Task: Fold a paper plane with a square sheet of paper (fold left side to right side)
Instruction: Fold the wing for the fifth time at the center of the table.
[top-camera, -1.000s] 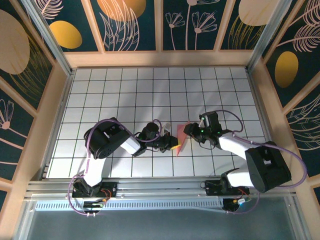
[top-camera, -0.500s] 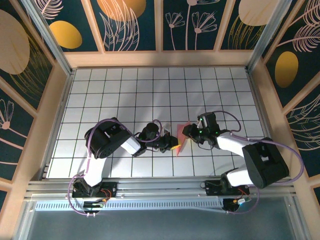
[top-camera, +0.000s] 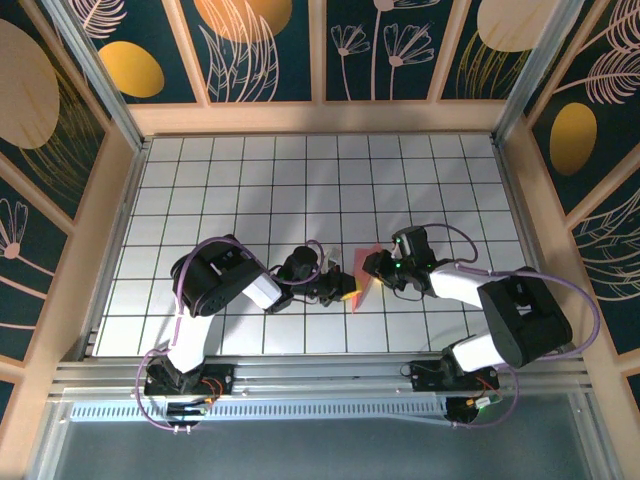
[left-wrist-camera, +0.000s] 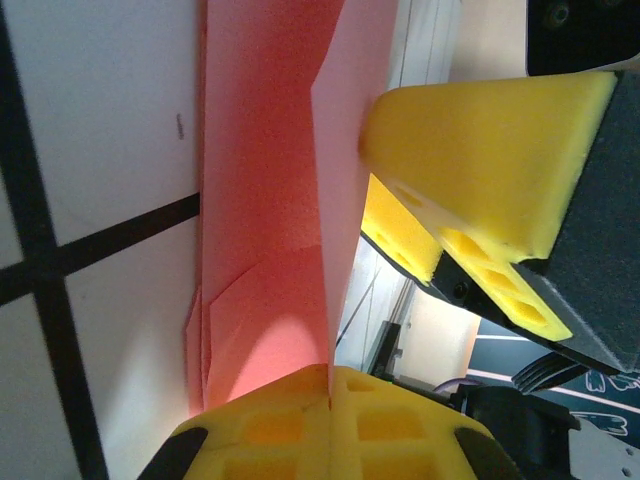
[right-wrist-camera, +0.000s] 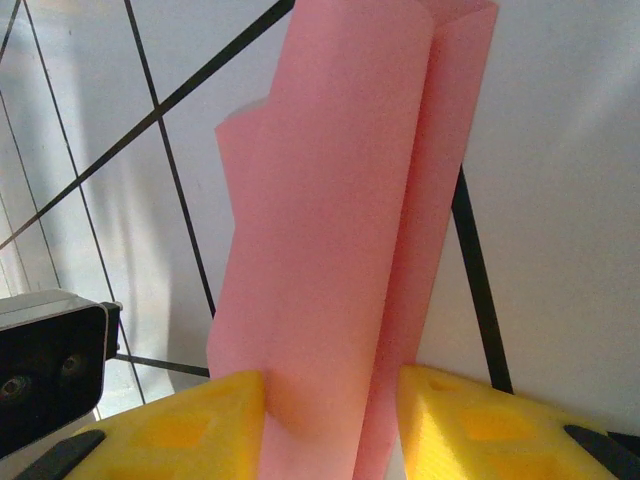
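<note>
The salmon-pink sheet of paper (top-camera: 362, 272) is folded into a narrow, layered paper plane shape and stands up off the white grid table near the middle. My left gripper (left-wrist-camera: 330, 385) is shut on one thin raised flap (left-wrist-camera: 345, 180) at the paper's near end. In the top view that left gripper (top-camera: 346, 290) sits at the paper's left. From the right, my right gripper (top-camera: 371, 268) straddles the puffed fold (right-wrist-camera: 330, 250). Its left pad (right-wrist-camera: 190, 425) dents the paper and its right pad (right-wrist-camera: 470, 425) touches the other edge.
The right gripper's yellow fingers (left-wrist-camera: 480, 140) hang close over the flap in the left wrist view. Wooden walls (top-camera: 320, 118) ring the white grid table (top-camera: 250, 190). Both arm bases sit on the rail (top-camera: 320, 380) at the near edge.
The right arm's elbow has swung left and away from the base rail, and its gripper has crept slightly left onto the paper with its jaws a touch narrower. The left arm has not moved.
</note>
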